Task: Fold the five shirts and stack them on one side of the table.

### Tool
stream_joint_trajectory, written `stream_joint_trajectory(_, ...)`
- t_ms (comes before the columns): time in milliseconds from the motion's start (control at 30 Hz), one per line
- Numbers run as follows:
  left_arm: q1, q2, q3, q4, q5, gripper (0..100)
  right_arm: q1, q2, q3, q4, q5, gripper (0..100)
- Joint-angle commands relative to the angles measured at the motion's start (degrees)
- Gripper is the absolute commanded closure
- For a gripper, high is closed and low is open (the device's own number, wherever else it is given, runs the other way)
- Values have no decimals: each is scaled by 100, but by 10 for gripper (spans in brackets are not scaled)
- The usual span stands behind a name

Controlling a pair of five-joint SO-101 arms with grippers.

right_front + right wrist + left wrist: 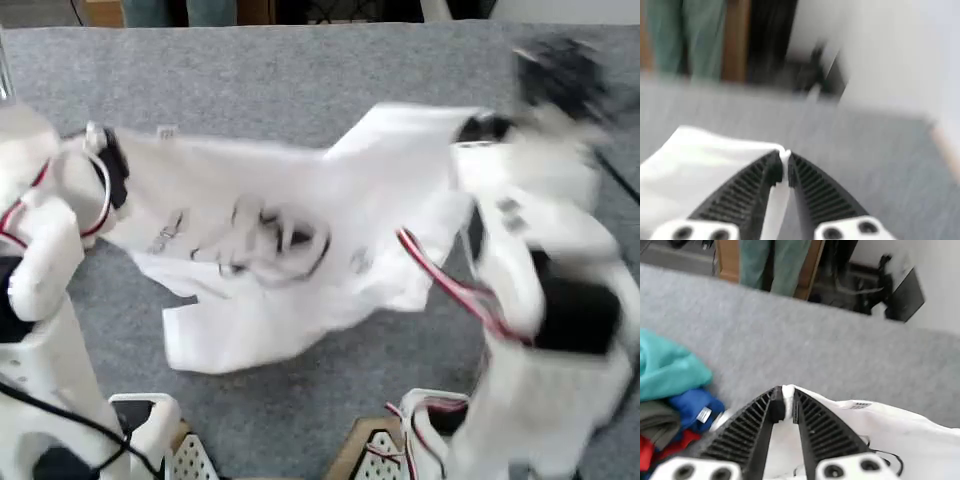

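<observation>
The counter [300,70] is covered in a grey, felt-like cloth. Beyond its far edge stands brown wooden furniture [726,260]. Off the far right corner, a black boxy object [905,297] sits against a plain white wall [890,55]. The light is soft and even.

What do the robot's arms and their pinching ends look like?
The left arm and right arm are chunky white segments with black motor blocks. Red-and-white cables loop along them. The left end effector and right end effector each have two black, ribbed, wedge-shaped fingers on white bases.
</observation>
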Motion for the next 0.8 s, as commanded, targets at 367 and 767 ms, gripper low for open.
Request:
stream_joint_trajectory(367, 84, 1108, -3503, 914, -475, 971, 1125, -444, -2141, -1925, 18, 985)
stream_joint_trajectory(767, -119, -1442, -1209, 914, -1011, 971, 1116, -470, -2185, -3666, 44, 985)
